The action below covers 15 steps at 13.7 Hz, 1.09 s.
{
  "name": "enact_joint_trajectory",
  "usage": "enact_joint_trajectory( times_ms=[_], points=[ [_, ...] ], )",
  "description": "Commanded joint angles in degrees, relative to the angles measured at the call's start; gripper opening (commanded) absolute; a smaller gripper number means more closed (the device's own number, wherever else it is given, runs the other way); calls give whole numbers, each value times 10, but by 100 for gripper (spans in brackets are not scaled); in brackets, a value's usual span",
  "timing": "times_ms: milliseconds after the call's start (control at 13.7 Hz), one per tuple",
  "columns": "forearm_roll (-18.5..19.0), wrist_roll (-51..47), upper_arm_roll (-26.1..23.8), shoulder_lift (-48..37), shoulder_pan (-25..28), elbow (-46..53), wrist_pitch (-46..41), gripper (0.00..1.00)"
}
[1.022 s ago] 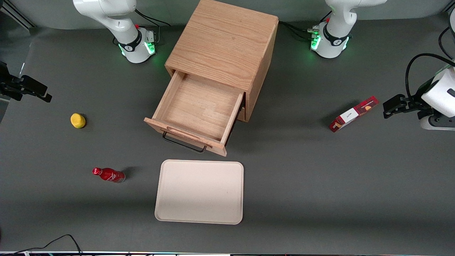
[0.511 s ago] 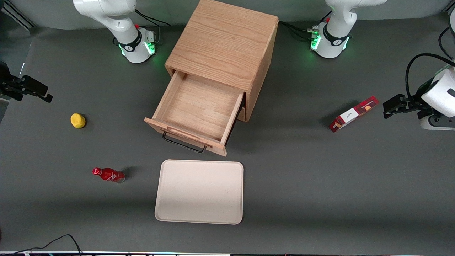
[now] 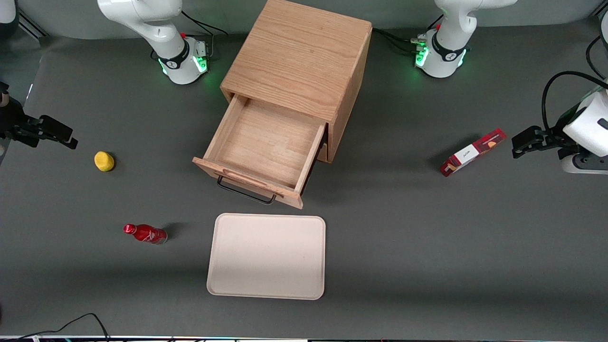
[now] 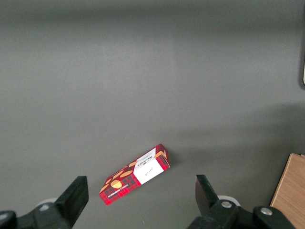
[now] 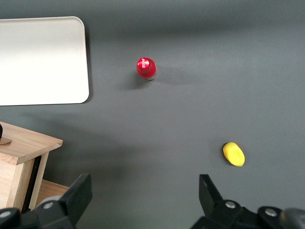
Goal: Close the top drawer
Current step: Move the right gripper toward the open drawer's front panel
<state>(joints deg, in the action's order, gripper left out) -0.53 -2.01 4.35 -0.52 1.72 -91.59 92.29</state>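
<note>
The top drawer [image 3: 266, 149] of the light oak cabinet [image 3: 299, 59] stands pulled fully out, its black wire pull [image 3: 246, 192] facing the beige tray [image 3: 267, 256] on the grey tabletop [image 3: 427, 247]. The gripper [image 3: 59, 133] hangs at the working arm's end of the tabletop, fingers [image 5: 76, 195] spread and holding nothing, near a yellow lemon [image 3: 104, 161]. A red bottle [image 3: 145, 233] stands beside the tray.

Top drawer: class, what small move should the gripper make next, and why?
Probably travel toward the cabinet: the top drawer stands pulled fully out, while the open gripper hangs at the working arm's end of the table, near the lemon and touching nothing.
</note>
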Motion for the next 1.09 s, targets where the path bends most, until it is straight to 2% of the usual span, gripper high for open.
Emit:
enact_joint_trajectory(
  times_ms=[0, 730, 1022],
  points=[
    [-5, 45, -11, 31, 0, 45, -4, 100],
    [-5, 123, -100, 189, 3, 222, -30, 100],
    [-4, 177, -145, 239, 3, 262, -32, 100]
  ],
)
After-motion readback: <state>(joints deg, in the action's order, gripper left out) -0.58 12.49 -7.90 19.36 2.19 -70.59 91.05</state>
